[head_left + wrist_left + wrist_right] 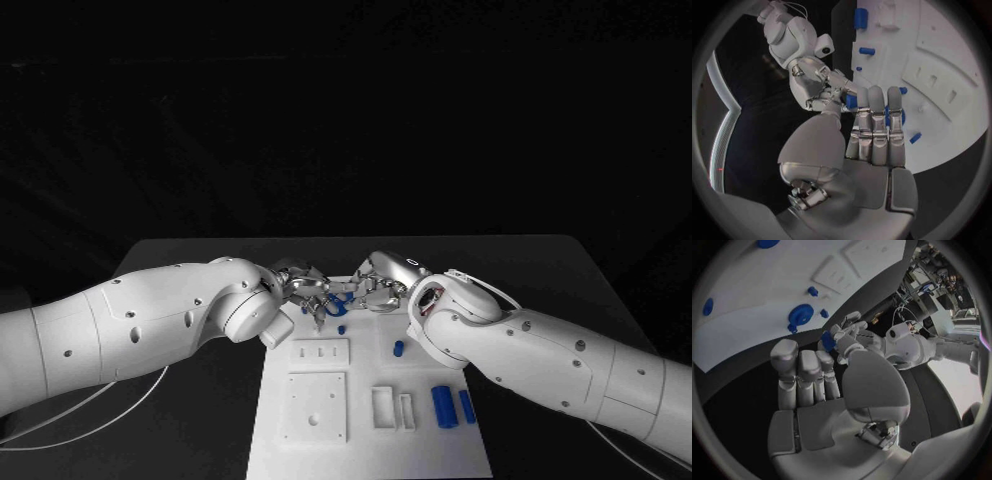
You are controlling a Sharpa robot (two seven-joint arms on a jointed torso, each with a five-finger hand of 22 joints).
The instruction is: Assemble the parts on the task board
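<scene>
**Handing a small blue part between two hands**

Sitting at the far end of the task board (296, 455), a small blue part (338, 303) is caught between both sets of fingertips, above the white plate. It looks like hard, light plastic, smooth enough to slip, so a firm pinch across its short sides seems wisest. Beside it on the board lies a blue ring-shaped part (802, 314). The left hand (303, 288) and right hand (375, 292) both touch the piece; which one truly grips it, I cannot tell.

No readable text, label, number or sign anywhere.
</scene>
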